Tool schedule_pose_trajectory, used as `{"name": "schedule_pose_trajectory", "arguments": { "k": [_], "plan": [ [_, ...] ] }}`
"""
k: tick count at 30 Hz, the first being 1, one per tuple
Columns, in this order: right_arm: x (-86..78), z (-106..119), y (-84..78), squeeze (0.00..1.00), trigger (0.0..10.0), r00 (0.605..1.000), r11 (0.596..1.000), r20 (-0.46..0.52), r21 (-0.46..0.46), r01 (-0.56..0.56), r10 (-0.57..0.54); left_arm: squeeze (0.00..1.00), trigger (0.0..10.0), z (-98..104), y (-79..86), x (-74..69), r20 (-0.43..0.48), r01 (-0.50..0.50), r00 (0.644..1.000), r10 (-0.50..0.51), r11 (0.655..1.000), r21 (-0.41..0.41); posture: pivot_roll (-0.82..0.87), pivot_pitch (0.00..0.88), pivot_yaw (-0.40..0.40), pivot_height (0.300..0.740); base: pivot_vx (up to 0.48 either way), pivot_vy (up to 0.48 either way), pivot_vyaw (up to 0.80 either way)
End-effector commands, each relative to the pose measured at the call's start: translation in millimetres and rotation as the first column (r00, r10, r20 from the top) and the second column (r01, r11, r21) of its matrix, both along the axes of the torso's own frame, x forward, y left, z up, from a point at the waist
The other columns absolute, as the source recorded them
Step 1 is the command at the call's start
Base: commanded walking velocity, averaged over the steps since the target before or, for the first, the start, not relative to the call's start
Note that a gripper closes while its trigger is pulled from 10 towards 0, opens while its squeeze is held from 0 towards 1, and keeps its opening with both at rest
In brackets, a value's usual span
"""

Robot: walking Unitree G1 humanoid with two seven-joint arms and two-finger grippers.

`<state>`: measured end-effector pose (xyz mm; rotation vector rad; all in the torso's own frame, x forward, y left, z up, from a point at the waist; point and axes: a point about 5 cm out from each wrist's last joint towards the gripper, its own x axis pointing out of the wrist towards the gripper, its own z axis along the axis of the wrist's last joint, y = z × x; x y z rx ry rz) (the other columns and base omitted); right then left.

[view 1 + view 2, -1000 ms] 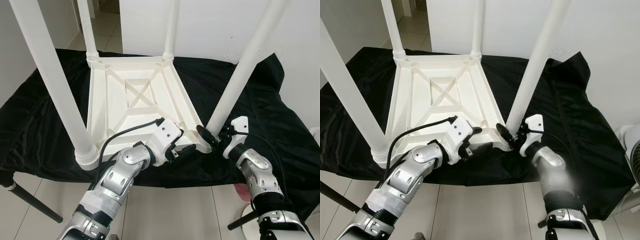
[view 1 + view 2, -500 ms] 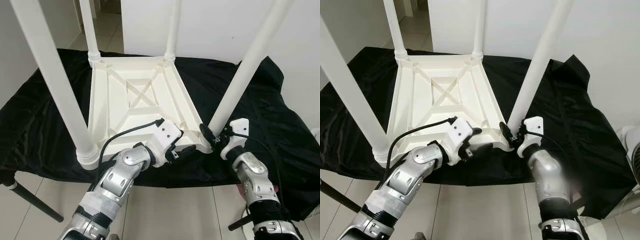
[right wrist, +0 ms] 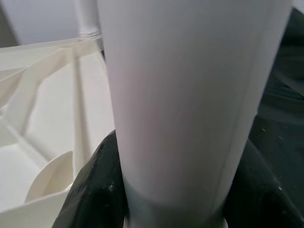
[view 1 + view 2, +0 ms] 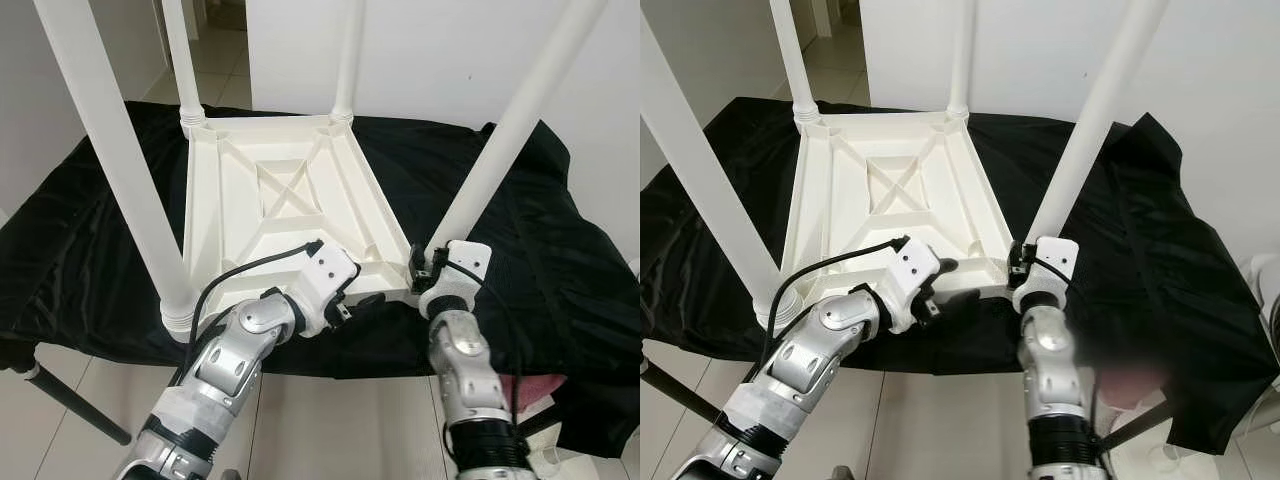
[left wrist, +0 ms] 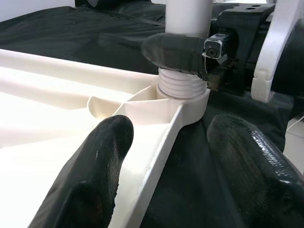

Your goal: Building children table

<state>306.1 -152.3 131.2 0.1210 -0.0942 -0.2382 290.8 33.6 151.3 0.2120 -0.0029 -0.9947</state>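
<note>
Right claw clamped round table leg, left claw spread astride tabletop rim

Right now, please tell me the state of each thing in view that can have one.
Table top: upside down on the black cloth, four legs pointing up.
Near right leg: standing in its corner socket, tilted outward.
Right gripper: shut on the near right leg at its base.
Left gripper: open, fingers either side of the table top's near edge.

Head stereo looks down on upturned table; wrist cams close, both share near-right leg.
</note>
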Motion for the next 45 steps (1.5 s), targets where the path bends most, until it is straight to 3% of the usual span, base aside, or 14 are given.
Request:
{"name": "schedule_pose_trajectory", "arguments": {
  "k": [1,4,10,11,19,21,22,25,30,39,45],
  "plan": [
    [-5.1,-7,-5.7,0.00,10.0,0.997,0.996,-0.032,0.047,0.070,-0.069,0.00,10.0,-1,-1.3,-2.5,-0.009,0.024,1.000,-0.024,1.000,0.008,-0.01,0.001,-0.024,0.740,0.000,0.000,0.00],
    [-4.8,2,-1.5,0.00,10.0,1.000,0.999,0.026,0.052,0.008,-0.010,0.00,10.0,-2,-1.3,-3.9,-0.012,0.025,1.000,-0.025,1.000,0.008,-0.01,0.000,-0.030,0.740,0.000,0.000,0.00],
    [-7.5,10,-6.0,0.00,10.0,0.996,0.998,0.085,0.069,-0.003,-0.003,0.00,10.0,-4,-1.5,-5.9,-0.011,0.030,0.999,-0.030,0.999,0.014,-0.01,0.000,-0.034,0.740,0.000,0.000,0.00],
    [-7.5,12,-5.9,1.00,10.0,0.994,0.998,0.105,0.068,-0.019,0.012,0.00,10.0,-4,-1.5,-5.5,-0.011,0.029,1.000,-0.029,0.999,0.015,-0.01,0.000,-0.035,0.740,0.000,0.000,0.00],
    [-8.2,23,-5.2,1.00,10.0,0.976,0.994,0.188,0.008,-0.110,0.107,0.00,10.0,-3,-2.0,-3.9,-0.009,0.023,1.000,-0.023,1.000,0.013,-0.01,0.000,-0.039,0.740,0.000,0.000,0.00],
    [-9.3,21,-12.5,1.00,10.0,0.970,0.988,0.191,-0.018,-0.151,0.152,0.00,10.0,-3,-2.0,-4.0,-0.007,0.024,1.000,-0.024,1.000,0.014,-0.01,0.000,-0.039,0.740,0.000,0.000,0.00],
    [-9.3,18,-13.0,0.00,10.0,0.962,0.979,0.185,-0.030,-0.201,0.203,0.00,10.0,-4,-1.9,-3.7,-0.007,0.026,1.000,-0.026,1.000,0.016,-0.01,0.000,-0.039,0.740,0.000,0.000,0.00],
    [-8.9,13,-13.9,0.00,10.0,0.940,0.955,0.170,-0.057,-0.291,0.296,0.00,10.0,-4,-1.4,-2.6,-0.001,0.028,1.000,-0.028,0.999,0.023,-0.01,0.000,-0.037,0.740,0.000,0.000,0.00],
    [-7.8,5,-17.5,0.00,10.0,0.925,0.934,0.132,-0.094,-0.345,0.355,0.00,10.0,-2,-0.3,2.2,0.007,0.004,1.000,-0.004,1.000,0.018,0.00,0.000,-0.031,0.740,0.000,0.000,0.00],
    [-5.1,0,-21.7,0.00,10.0,0.926,0.933,0.125,-0.094,-0.346,0.356,0.00,10.0,-1,2.0,5.7,0.040,-0.028,0.999,0.028,1.000,-0.007,0.00,0.000,-0.027,0.740,0.000,0.000,0.00],
    [-3.8,-2,-17.1,0.00,10.0,0.900,0.907,0.126,-0.109,-0.406,0.418,0.00,10.0,0,6.4,9.7,0.101,-0.027,0.994,0.030,0.999,-0.026,-0.01,0.000,-0.035,0.740,0.000,0.000,0.00]
  ]
}}
